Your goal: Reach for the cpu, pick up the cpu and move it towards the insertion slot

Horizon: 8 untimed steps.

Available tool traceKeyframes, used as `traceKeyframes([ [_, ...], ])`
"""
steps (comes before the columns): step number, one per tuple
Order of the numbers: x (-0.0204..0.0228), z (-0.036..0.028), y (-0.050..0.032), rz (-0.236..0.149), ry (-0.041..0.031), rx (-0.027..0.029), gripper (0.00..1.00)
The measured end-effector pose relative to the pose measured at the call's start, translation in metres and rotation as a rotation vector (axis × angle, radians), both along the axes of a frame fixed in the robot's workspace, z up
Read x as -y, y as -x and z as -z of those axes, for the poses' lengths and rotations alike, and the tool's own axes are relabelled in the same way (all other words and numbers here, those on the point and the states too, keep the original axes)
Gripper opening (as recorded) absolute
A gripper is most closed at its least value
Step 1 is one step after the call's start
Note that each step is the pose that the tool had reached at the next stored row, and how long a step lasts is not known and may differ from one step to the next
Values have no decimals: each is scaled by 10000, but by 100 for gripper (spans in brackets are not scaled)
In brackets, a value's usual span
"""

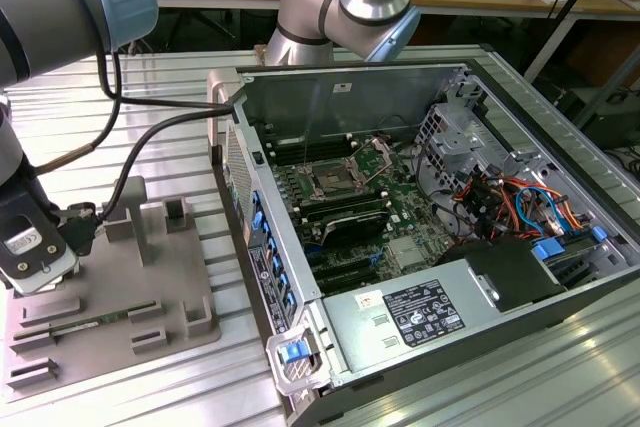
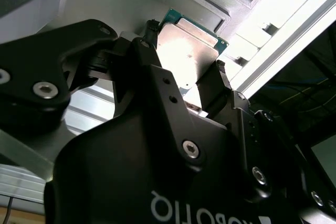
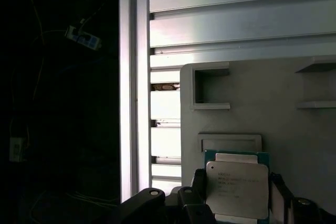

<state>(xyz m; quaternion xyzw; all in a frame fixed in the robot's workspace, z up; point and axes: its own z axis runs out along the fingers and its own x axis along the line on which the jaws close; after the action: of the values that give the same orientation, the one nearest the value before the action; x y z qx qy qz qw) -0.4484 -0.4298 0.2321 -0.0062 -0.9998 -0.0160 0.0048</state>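
The claw [image 3: 237, 181] pinches the cpu [image 3: 237, 191], one dark finger [image 3: 198, 181] against each of two opposite edges; in the second wrist view the silvery lid [image 2: 191, 45] sits between the same fingers. In the exterior view this happens over the grey fixture plate [image 1: 150, 297] on the ribbed worktop [image 1: 180, 77], at that view's left. The insertion slot [image 1: 330, 182] lies well apart, inside the open computer case [image 1: 350, 82]

cpu [image 3: 237, 190] edges behind the fingers [image 3: 198, 184]
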Motion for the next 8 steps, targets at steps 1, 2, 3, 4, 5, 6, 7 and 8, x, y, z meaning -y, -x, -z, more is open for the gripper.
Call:
traceKeyframes([
  [1,0,-2,-1,0,0,0,55],
  [2,0,-4,-2,0,-1,1,55],
  [3,0,-9,-2,0,-1,0,55],
  [4,0,-14,-3,0,-1,0,55],
  [5,0,-16,-3,1,-1,0,55],
  [6,0,-19,-4,0,-1,1,55],
  [7,0,-22,-4,0,-1,1,55],
  [8,0,-27,-5,0,-1,0,55],
])
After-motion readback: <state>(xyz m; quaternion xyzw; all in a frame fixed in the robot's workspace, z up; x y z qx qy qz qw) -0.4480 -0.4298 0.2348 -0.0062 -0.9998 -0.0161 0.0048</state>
